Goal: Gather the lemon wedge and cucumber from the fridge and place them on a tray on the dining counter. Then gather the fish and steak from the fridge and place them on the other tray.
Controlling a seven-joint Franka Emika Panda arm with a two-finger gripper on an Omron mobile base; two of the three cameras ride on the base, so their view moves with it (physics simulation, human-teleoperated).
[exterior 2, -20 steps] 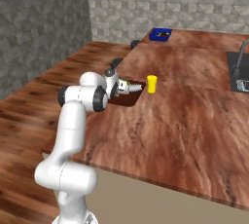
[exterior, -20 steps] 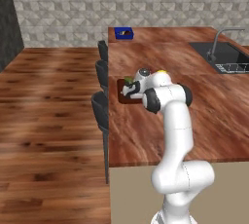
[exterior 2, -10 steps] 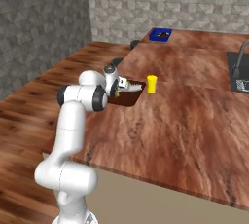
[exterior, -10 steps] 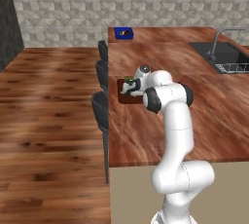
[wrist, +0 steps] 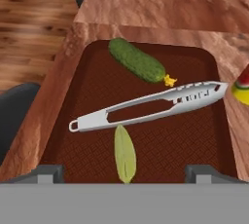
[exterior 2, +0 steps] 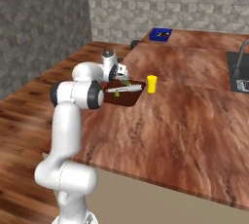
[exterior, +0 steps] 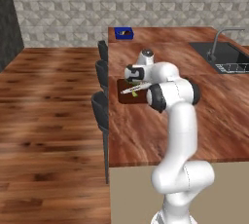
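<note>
Our gripper (wrist: 124,172) hangs just above the brown tray (wrist: 73,96) with its fingers spread wide and nothing between them. On the tray we see the cucumber (wrist: 136,60) at the far side, a tiny yellow blossom on its end, silver tongs (wrist: 146,107) lying slantwise across the middle, and a pale green leaf (wrist: 125,152) nearest us. A yellow cup (exterior 2: 152,84) stands just beside the tray. The tray sits at the dining counter's (exterior 2: 194,121) edge, above dark stools (exterior: 100,111). The blue tray (exterior 2: 160,34) lies well apart, the sink (exterior: 221,55) off to one side, with bare wood between.
</note>
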